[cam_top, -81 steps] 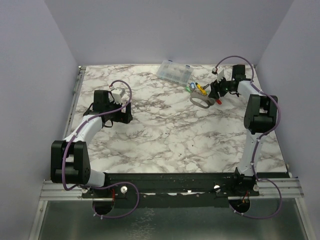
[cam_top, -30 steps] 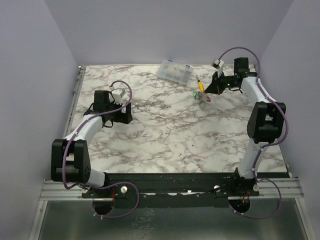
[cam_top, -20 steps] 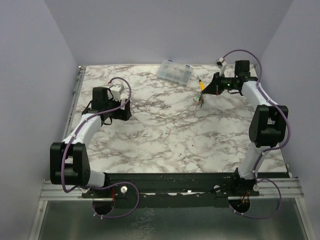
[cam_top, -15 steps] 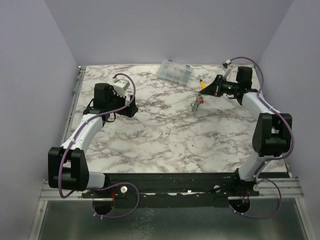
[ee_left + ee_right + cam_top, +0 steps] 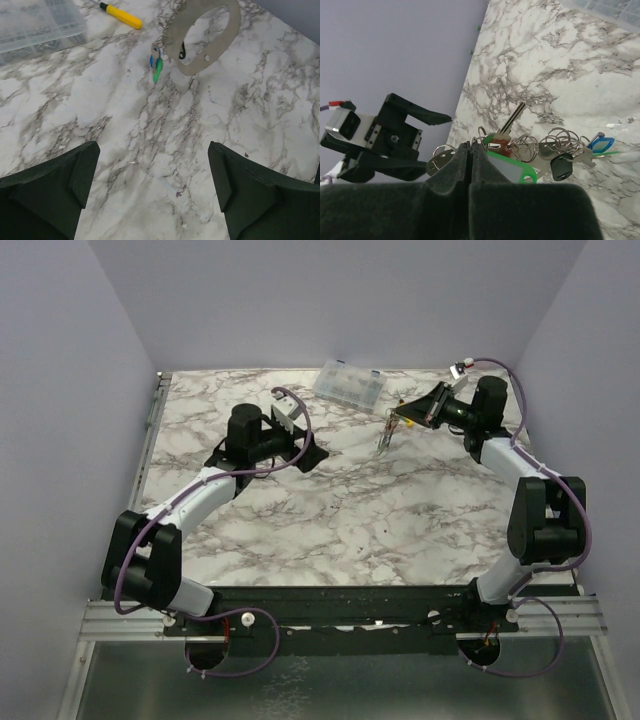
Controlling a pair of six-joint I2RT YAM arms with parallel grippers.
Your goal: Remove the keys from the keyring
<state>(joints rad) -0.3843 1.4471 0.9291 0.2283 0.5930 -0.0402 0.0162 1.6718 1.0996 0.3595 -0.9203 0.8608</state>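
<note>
the right gripper (image 5: 471, 148) is squeezing tight on the bunch of keys (image 5: 512, 173), holding them up at the far right. the grey keyring (image 5: 218, 49) is hanging with them. the left gripper (image 5: 152, 155) is hovering wide open nearby.

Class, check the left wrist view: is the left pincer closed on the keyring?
No, the left pincer stands wide open over the marble table, and the keyring is well ahead of it, untouched by it.

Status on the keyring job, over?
Left pincer open, facing the keyring. Right pincer shut on the keys, bunch hanging above the table. Nothing between left pincer and keyring; clear box off to the side.
</note>
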